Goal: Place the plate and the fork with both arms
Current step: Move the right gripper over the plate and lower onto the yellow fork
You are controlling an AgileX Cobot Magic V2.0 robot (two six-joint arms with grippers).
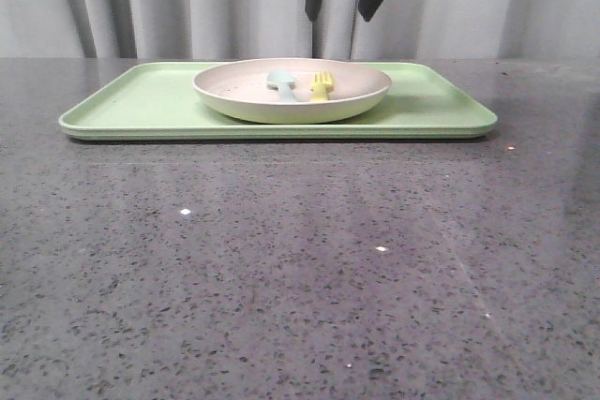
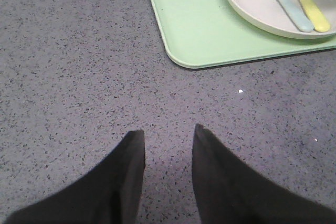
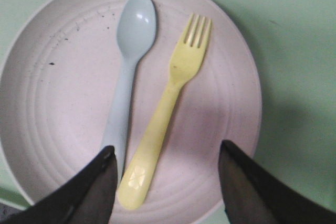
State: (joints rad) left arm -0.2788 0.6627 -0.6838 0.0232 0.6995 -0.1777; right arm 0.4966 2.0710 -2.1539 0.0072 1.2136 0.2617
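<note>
Grey speckled countertop [image 1: 300, 269], green tray [image 1: 141, 105] on it. Plate [image 3: 63, 108] sat on tray, yellow fork [image 3: 168, 103] beside blue spoon [image 3: 128, 66] inside. Right gripper [image 3: 165, 169] hovered wide open over fork, holding nothing. Left gripper [image 2: 168, 145] parted, empty, off tray. Nothing picked yet; all still to do.

dark grey speckled stone table [image 1: 300, 269], glossy, with a few small white glints on the near half. one thing lies directly on it: a flat rectangular light green tray [image 1: 131, 105], long side running left to right, set on the far half and roughly centred. tray has rounded corners and a low raised rim. near, left and right of the tray the table surface shows bare. left wrist view shows a rounded tray corner [image 2: 181, 59] resting flat on the stone.
</note>
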